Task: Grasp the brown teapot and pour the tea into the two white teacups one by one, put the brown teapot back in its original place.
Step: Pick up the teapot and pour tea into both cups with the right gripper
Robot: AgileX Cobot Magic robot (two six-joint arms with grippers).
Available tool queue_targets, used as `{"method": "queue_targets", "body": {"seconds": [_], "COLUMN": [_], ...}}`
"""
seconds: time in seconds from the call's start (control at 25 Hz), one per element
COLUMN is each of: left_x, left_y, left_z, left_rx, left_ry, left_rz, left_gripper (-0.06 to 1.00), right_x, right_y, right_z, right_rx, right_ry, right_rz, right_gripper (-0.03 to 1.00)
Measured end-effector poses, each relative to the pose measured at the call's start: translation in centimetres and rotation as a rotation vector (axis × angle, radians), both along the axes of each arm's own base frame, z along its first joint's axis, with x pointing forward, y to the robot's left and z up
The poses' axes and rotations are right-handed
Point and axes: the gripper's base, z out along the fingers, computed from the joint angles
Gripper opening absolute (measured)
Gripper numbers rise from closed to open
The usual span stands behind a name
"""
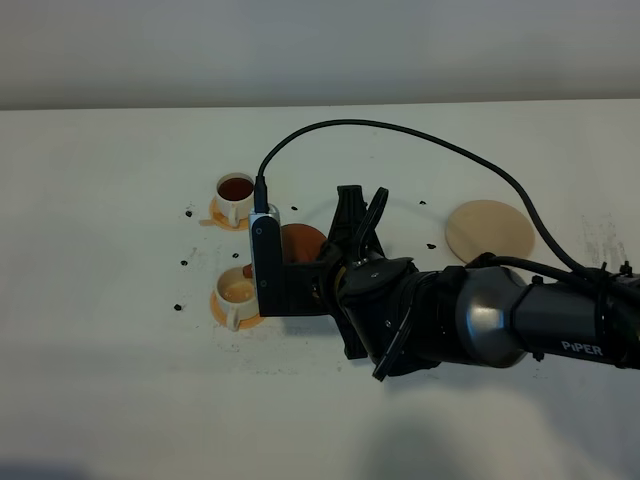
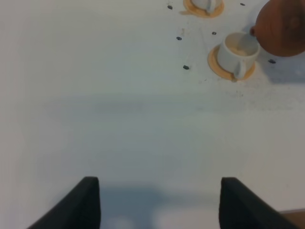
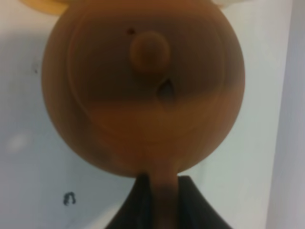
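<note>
right gripper [image 3: 160, 192] is pinching the teapot [image 1: 300, 243] handle, holding its spout at the near cup [image 1: 238, 292]; far cup [image 1: 236, 189] looks full, so second pour is likely running, next needing level-out and return to coaster [image 1: 490, 230]; left gripper [image 2: 159, 202] is sitting spread, idle.

The right arm [image 1: 500, 320] lies across the middle of the table [image 1: 100, 380], its teapot [image 1: 300, 241] close beside the near cup [image 1: 238, 290]. The left side of the table is free before the left hand [image 2: 159, 188]; the coaster [image 1: 489, 230] stands uncovered.
</note>
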Motion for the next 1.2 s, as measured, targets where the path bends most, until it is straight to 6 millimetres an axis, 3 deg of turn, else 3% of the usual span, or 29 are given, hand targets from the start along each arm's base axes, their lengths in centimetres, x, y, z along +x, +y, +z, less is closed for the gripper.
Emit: {"method": "queue_targets", "body": {"seconds": [1.2], "left_x": [0.00], "left_y": [0.00], "left_z": [0.00], "left_rx": [0.002], "left_ry": [0.000], "left_rz": [-0.001], "left_gripper": [0.51], "right_x": [0.18], "right_y": [-0.25], "right_z": [0.51], "right_rx": [-0.084], "right_ry": [-0.067], "right_rz": [0.035], "right_gripper": [0.09]}}
